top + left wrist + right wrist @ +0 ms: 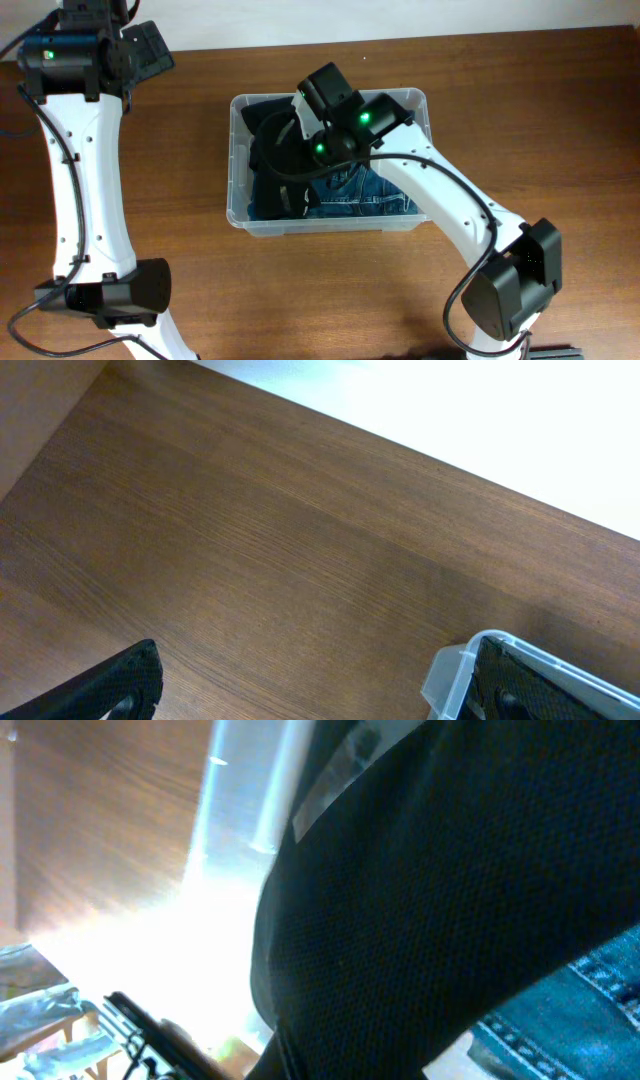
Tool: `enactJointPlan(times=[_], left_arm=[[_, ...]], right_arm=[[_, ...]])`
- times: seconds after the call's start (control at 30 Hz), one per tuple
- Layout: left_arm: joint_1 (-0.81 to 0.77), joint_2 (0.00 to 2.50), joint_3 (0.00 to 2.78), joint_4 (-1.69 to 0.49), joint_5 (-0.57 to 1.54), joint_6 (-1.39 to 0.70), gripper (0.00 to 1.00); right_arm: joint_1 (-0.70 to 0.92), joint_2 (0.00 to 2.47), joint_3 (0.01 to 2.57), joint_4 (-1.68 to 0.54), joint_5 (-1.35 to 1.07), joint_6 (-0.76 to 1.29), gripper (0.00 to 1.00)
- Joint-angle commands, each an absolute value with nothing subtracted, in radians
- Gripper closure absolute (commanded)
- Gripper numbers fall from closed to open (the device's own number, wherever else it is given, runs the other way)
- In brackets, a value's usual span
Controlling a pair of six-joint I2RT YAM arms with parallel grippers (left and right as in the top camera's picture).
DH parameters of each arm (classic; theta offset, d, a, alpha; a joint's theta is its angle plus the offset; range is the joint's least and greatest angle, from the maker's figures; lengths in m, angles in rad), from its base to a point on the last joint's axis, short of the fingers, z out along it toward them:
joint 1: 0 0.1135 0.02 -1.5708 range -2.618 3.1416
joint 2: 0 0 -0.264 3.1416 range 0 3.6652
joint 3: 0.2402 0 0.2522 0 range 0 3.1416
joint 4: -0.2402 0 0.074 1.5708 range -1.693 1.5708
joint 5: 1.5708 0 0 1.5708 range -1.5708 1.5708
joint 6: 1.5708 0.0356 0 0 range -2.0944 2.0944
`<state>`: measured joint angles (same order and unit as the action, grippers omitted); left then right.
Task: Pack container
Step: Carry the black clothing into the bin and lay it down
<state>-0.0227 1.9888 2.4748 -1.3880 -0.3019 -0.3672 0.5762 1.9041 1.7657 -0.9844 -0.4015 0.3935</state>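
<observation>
clear rectangular plastic container (237, 160) mid brown wooden counter (200, 250), holding black mesh garment (272, 150) and blue denim jeans (360, 192). right gripper (297, 112) low over the garment, opening impossible to tell. left gripper (315, 685) spread wide, empty.

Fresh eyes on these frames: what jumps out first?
The right arm reaches into the clear tub mid-table, which holds a black garment and jeans. The black fabric fills the right wrist view. The left claw hangs open over the wood table, away from the tub.
</observation>
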Motion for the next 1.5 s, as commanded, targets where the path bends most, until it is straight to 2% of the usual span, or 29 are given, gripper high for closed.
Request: enactJointPlan(times=[0.0,0.33,0.4,0.43,0.53,0.63,0.73,0.87,0.93,1.0,1.03,1.07,1.1,1.47], left_arm=[[-0.017,1.994,2.468,-1.386,-0.302,-0.380,0.01],[-0.017,1.994,2.468,-1.386,-0.302,-0.380,0.01],[-0.017,1.994,2.468,-1.386,-0.302,-0.380,0.01],[-0.017,1.994,2.468,-1.386,-0.302,-0.380,0.01],[-0.017,1.994,2.468,-1.386,-0.302,-0.380,0.01],[-0.017,1.994,2.468,-1.386,-0.302,-0.380,0.01],[-0.017,1.994,2.468,-1.386,-0.302,-0.380,0.01],[-0.017,1.994,2.468,-1.386,-0.302,-0.380,0.01],[-0.017,1.994,2.468,-1.386,-0.302,-0.380,0.01],[-0.017,1.994,2.468,-1.386,-0.302,-0.380,0.01],[-0.017,1.994,2.468,-1.386,-0.302,-0.380,0.01],[-0.017,1.994,2.468,-1.386,-0.302,-0.380,0.01],[-0.017,1.994,2.468,-1.386,-0.302,-0.380,0.01],[-0.017,1.994,2.468,-1.386,-0.302,-0.380,0.01]], right_arm=[[0.579,1.909,1.717,-0.948,-0.388,0.402,0.96],[0.579,1.909,1.671,-0.948,-0.413,0.323,0.94],[0.579,1.909,1.671,-0.963,-0.387,0.291,0.68],[0.578,1.909,1.671,-0.973,-0.347,0.265,0.51],[0.559,1.908,1.671,-0.991,-0.201,0.213,0.27],[0.519,1.906,1.689,-0.997,-0.142,0.152,0.16],[0.503,1.900,1.749,-1.045,-0.023,0.130,0.14],[0.521,1.885,1.873,-1.121,0.012,0.104,0.18],[0.540,1.884,1.901,-1.130,-0.006,0.105,0.26],[0.557,1.887,1.900,-1.130,-0.054,0.105,0.50],[0.563,1.889,1.898,-1.130,-0.069,0.110,0.66],[0.570,1.896,1.894,-1.126,-0.075,0.123,0.89],[0.571,1.904,1.894,-1.122,-0.075,0.133,0.95],[0.648,2.080,1.745,-0.905,-0.150,0.147,0.96]])
